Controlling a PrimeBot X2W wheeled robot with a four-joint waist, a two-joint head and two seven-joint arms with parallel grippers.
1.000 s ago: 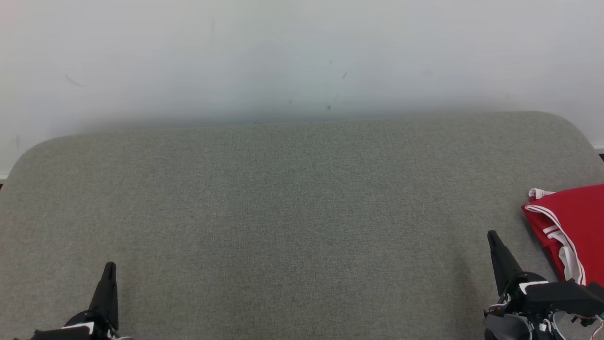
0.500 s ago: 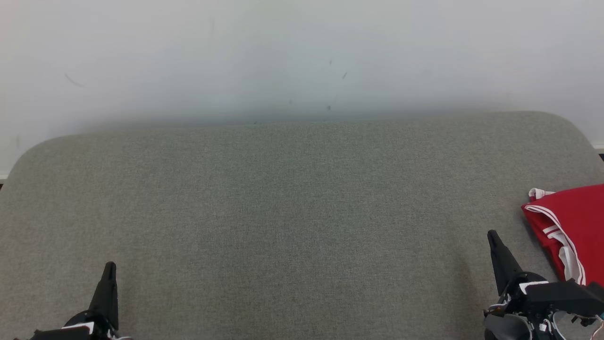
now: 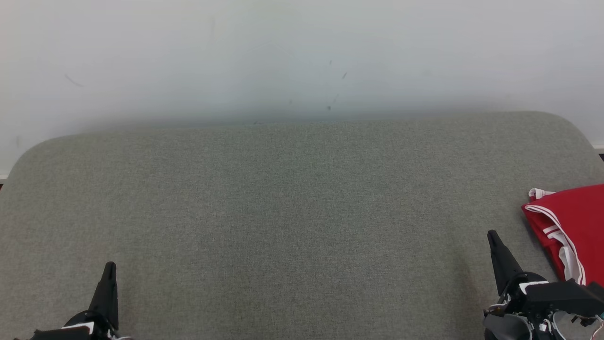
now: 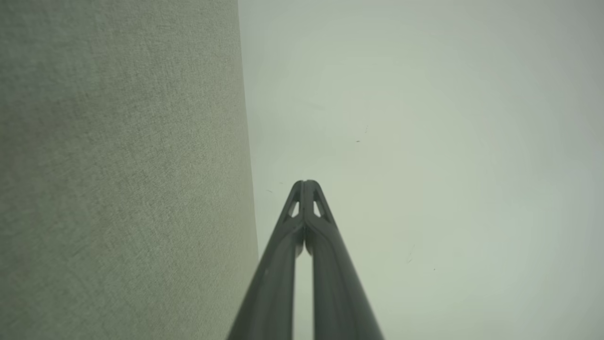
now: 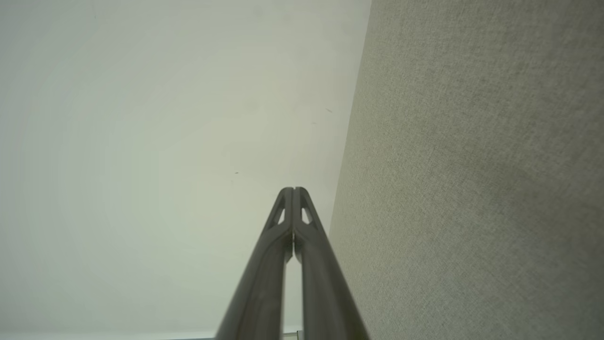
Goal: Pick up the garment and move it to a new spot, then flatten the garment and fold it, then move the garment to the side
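Red garment (image 3: 573,222) at the table's (image 3: 283,212) right edge
The left hand (image 3: 109,267) and right hand (image 3: 491,234) are shut tight and hold nothing. The right hand sits near that edge too, so a careless swing could bump the garment off the table.

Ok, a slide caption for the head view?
Red garment with white trim lies at the right edge of the grey padded surface; left gripper and right gripper both shut and empty.

left gripper (image 3: 109,267) and right gripper (image 3: 492,234) both point forward, jaws pressed together, holding nothing.
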